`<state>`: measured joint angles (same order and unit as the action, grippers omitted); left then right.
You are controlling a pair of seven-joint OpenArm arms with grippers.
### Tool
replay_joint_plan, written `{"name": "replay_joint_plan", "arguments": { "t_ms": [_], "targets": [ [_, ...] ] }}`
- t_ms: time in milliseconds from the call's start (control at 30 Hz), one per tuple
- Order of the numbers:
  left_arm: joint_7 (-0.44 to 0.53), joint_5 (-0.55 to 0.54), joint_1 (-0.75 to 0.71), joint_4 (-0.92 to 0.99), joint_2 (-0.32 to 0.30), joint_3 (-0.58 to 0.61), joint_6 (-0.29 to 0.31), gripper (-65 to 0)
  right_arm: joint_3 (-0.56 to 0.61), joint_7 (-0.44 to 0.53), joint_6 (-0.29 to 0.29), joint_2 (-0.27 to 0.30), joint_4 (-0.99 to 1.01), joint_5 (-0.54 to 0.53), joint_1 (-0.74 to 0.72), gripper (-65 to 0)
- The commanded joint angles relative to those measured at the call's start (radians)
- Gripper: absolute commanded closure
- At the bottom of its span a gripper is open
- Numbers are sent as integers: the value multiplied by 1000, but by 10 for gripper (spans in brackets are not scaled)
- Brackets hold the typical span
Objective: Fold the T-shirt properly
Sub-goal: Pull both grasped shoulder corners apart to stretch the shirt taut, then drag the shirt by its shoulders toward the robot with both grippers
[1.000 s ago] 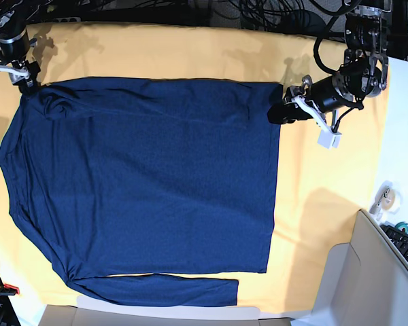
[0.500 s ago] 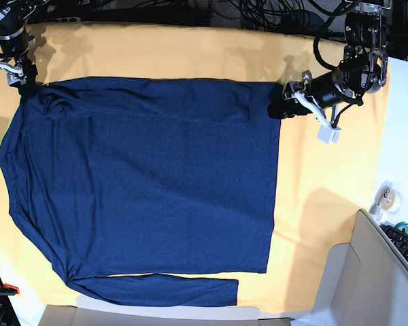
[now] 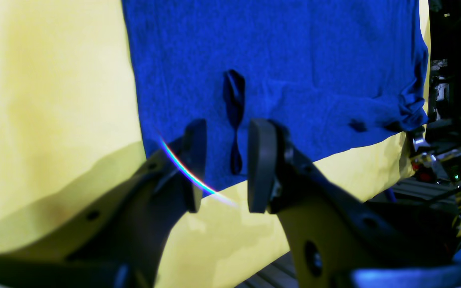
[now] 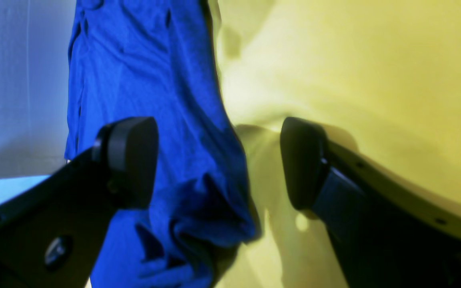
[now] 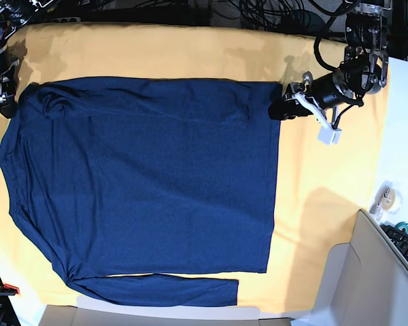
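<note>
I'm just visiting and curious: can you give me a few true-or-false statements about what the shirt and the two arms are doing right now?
1. The T-shirt lies spread out on the yellow cloth. True.
2. The right tool is clamped shut on the shirt. False: its jaws stand wide apart, holding nothing.
3. The left tool holds the shirt off the cloth. False: its jaws are parted, with the fabric lying flat.
4. One sleeve lies along the shirt's bottom edge in the base view. True.

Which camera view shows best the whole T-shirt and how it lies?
The base view: the T-shirt lies spread flat there, fully visible. The left wrist view shows only part of it, the right wrist view only a bunched edge.
</note>
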<state>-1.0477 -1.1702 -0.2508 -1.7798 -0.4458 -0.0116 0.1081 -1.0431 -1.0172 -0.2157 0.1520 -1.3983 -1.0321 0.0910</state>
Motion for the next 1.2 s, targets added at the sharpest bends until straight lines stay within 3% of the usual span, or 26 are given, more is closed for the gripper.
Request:
{"name": "replay_joint_plan", "arguments": {
  "t_ms": [0,167,433,500,633,667,900,1067,1167],
  "targets": [
    [5,-18,12,-15,-11,-11,8,-179,24,-25,11,4,-5,14,-13,-472],
    [5,-18,14,-15,-11,-11,8,-179,97,-22,12,-12,-3,34,-50,-472],
    [5,-24,14,34,-8,-51,3,-181,100,-22,8,-35,-3,62,-64,-446],
    [4,-26,14,99,-5,-78,8,-181,100,-24,6,-35,-2,60,-64,-352],
    [4,-27,15,179,-2,-75,9,-182,100,-22,6,-35,-2,63,-64,-28],
    [4,-27,15,188,9,-75,11,-182,102,-24,6,-35,0,63,-64,0],
    [-70,-29,37,197,57,-81,12,-210,102,-25,6,-33,46,63,-64,-2],
    [-138,-27,51,225,112,-81,127,-213,102,-25,6,-33,44,63,-64,-2],
    [-141,-27,72,262,120,-74,167,-213,102,-25,6,-33,44,63,-64,-2]
  ]
}}
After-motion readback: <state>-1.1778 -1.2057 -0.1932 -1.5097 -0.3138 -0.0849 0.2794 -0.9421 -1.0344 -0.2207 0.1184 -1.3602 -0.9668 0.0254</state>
